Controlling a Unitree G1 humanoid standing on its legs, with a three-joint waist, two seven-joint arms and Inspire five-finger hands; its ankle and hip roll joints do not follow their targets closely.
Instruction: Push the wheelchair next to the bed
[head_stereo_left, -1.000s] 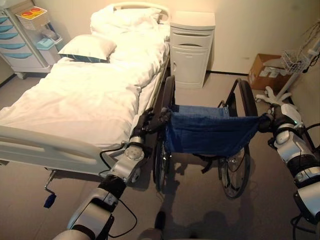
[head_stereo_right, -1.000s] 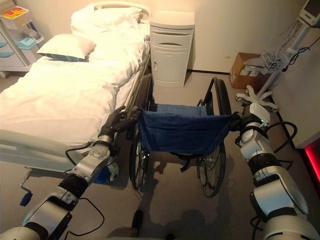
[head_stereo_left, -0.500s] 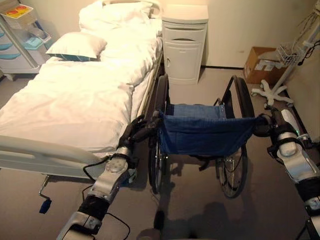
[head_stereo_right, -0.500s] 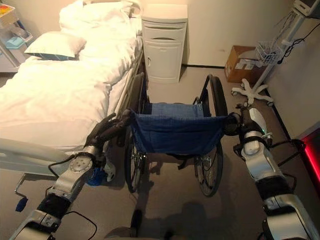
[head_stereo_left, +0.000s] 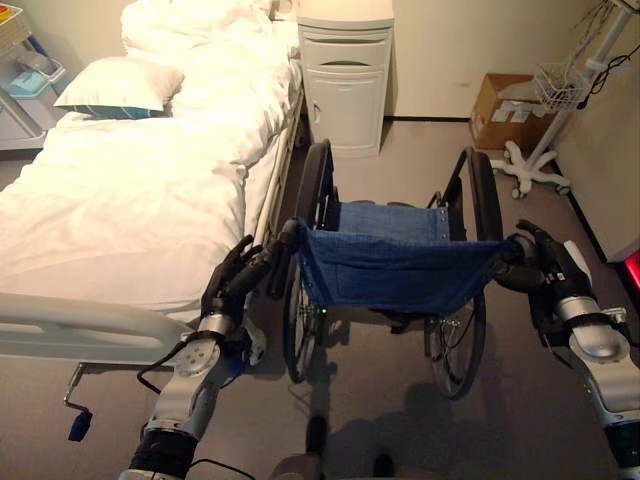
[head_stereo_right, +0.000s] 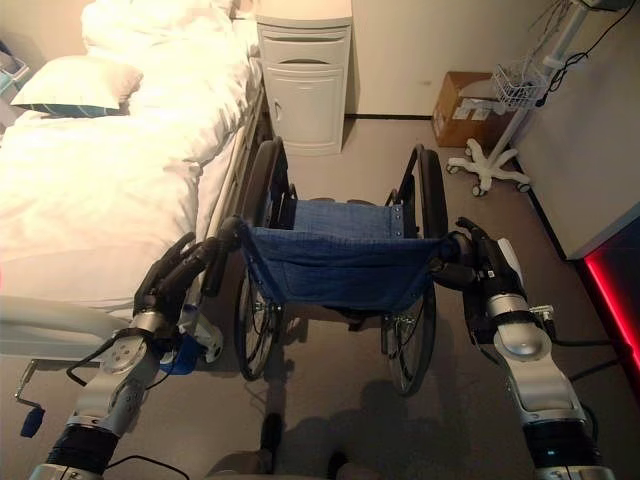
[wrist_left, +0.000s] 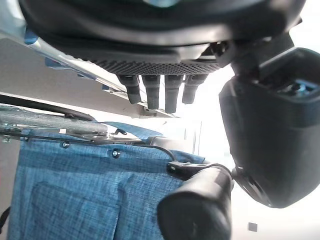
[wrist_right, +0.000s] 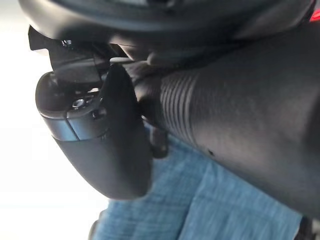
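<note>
A: Which step am I on?

B: Adjusting my open hands at the handles, I judge. The wheelchair stands on the floor just beside the bed, its left wheel close to the bed's side rail, its seat facing the white cabinet at the wall.

A: Hands?

B: My left hand is on the left push handle, arm reaching forward from low left. In the left wrist view the fingers hang fairly straight above the handle, the thumb alongside it, so I read it as resting, not wrapped. My right hand is on the right push handle; its thumb curls against the ribbed grip, but I count it as open at that handle.

A: Next move?

B: My call: keep both handles level and push straight, chair parallel to the bed. The gap on the left is tight, so the wheel could catch the bed frame if I steer left. The cardboard box and the wheeled stand are close together on the right.
</note>
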